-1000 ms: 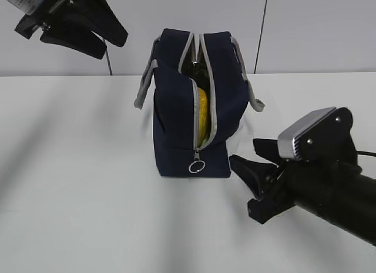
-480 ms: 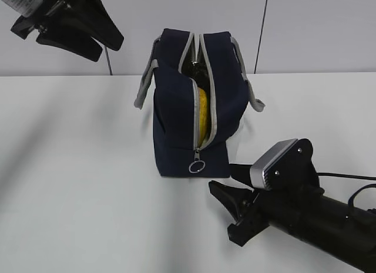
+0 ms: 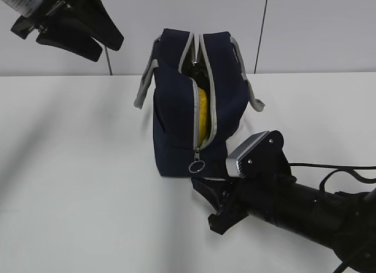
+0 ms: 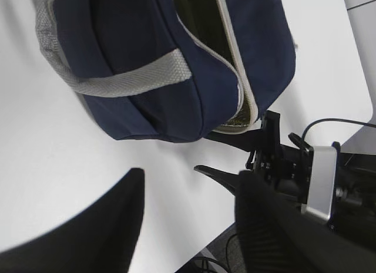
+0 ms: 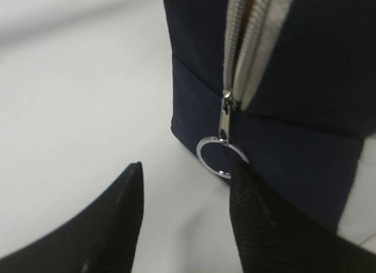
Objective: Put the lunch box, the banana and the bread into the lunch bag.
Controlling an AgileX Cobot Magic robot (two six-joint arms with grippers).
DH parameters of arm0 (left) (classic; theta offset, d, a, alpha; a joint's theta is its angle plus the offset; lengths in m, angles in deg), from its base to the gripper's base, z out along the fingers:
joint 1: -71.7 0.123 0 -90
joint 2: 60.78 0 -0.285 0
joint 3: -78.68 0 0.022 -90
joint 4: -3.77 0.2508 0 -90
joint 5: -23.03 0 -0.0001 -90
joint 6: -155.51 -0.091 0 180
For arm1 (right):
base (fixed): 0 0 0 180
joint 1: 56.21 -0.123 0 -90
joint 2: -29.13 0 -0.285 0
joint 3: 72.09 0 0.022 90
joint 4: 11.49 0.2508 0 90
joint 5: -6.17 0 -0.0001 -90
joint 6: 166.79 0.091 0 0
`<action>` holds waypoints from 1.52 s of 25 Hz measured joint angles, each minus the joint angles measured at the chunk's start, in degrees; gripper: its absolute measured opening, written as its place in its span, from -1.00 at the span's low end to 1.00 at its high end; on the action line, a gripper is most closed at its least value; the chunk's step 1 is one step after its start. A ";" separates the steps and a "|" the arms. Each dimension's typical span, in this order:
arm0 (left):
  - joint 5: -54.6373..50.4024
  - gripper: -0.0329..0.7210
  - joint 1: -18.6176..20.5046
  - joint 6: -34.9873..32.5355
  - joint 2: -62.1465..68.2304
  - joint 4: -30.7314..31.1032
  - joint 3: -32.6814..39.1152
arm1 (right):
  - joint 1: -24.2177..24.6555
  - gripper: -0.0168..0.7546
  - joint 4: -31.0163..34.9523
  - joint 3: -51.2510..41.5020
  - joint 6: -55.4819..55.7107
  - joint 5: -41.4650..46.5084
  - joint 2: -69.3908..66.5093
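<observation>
Navy lunch bag (image 3: pixel 176 132) stands upright mid-table (image 3: pixel 76 185), zip open down its end w/ the yellow banana (image 3: pixel 201 115) showing inside. Right gripper (image 3: pixel 207 198) sits low at the bag's base, fingers spread, empty, one tip just beside the ring zip-pull (image 5: pixel 221 157). Left gripper (image 4: pixel 188 214) hangs high, apart from the bag, fingers spread, empty.

A lab-like test setup: bare white table (image 3: pixel 88 185) against plain white wall panels (image 3: pixel 317 26).
</observation>
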 joint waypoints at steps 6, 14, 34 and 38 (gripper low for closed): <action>0.00 0.04 0.00 0.00 0.00 0.00 0.00 | 0.00 -0.04 -2.76 3.50 1.89 2.93 -2.33; 0.00 0.04 0.00 0.00 0.00 0.00 0.00 | 0.00 -0.04 -2.41 6.02 3.11 4.99 -3.95; 0.00 0.04 0.00 0.00 0.00 0.18 0.00 | 0.00 -0.04 -1.29 4.84 3.83 5.76 -3.38; 0.00 0.04 0.00 0.00 0.00 0.18 0.00 | 0.00 -0.04 -1.08 3.45 3.96 5.85 -2.25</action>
